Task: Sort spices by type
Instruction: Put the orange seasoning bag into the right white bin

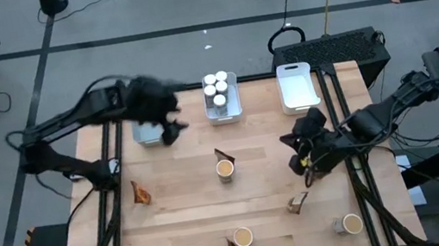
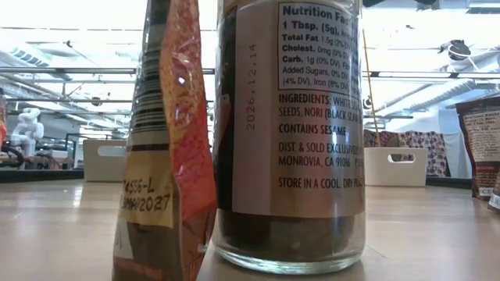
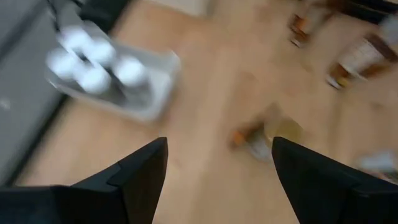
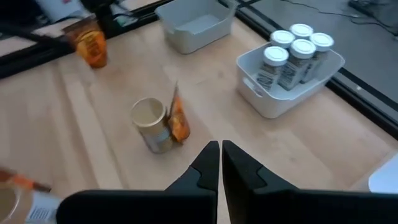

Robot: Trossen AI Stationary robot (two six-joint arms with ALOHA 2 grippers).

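Seen from above: five white-capped jars (image 1: 217, 87) upright in the middle tray (image 1: 235, 110) at the far edge, already grouped, so presumably sorted. Left gripper (image 1: 169, 122) spread and empty, just left of that tray, beside the grey tray (image 1: 145, 135). White tray (image 1: 297, 87) farther right. Right gripper (image 1: 302, 161) pressed together, holding nothing, waiting right of centre. Tan-topped tub (image 1: 225, 169) mid-table, upright, touching a pouch (image 1: 224, 154).

Level with the table: pouch (image 2: 168, 140) and tub (image 2: 291, 133) close up, both standing, long axes vertical.

Left wrist: fingers (image 3: 144, 175) wide apart, nothing between.

Right wrist: fingers (image 4: 235, 167) together; tub (image 4: 150, 124) ahead, leaning slightly.
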